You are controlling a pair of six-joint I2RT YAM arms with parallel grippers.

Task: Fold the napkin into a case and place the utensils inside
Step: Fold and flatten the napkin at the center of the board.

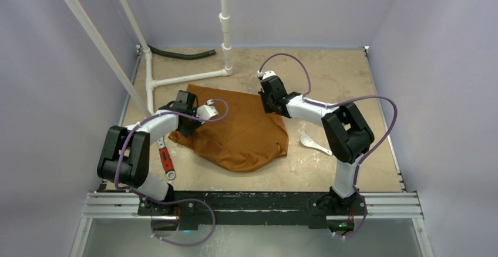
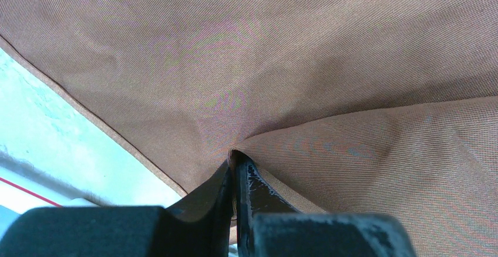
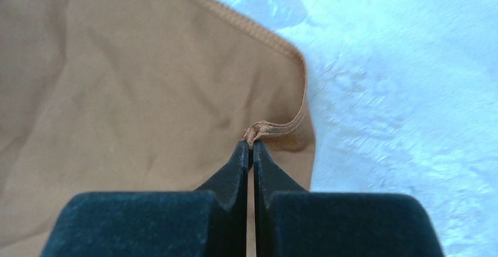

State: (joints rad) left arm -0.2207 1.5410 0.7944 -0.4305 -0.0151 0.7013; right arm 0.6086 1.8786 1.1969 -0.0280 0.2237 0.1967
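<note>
The napkin (image 1: 244,132) lies in the middle of the bench (image 1: 335,78) as a mostly spread-out rust-orange cloth, rumpled and rounded at the front and with no clean fold in it, so the case is not yet formed. Nearest the arm bases, at the lower left of the top view, a red-handled tool (image 1: 166,159) lies just off the cloth's left edge. To the lower right the white spoon (image 1: 313,144) rests on the bare bench, near the napkin but apart from it. The second utensil cannot be made out in any view. Further back, the left hand (image 2: 235,163) is clenched on a pinch of cloth at the napkin's left side, with creases running out from its tips. The right hand (image 3: 252,147) is clenched on the hemmed edge at a corner on the upper right of the cloth. Beyond them a white pipe frame (image 1: 182,80) and a black hose (image 1: 176,53) sit at the far edge. By my reading the task is at its start: both hands have a grip for spreading or a first fold, and all the folding and loading remain.
</note>
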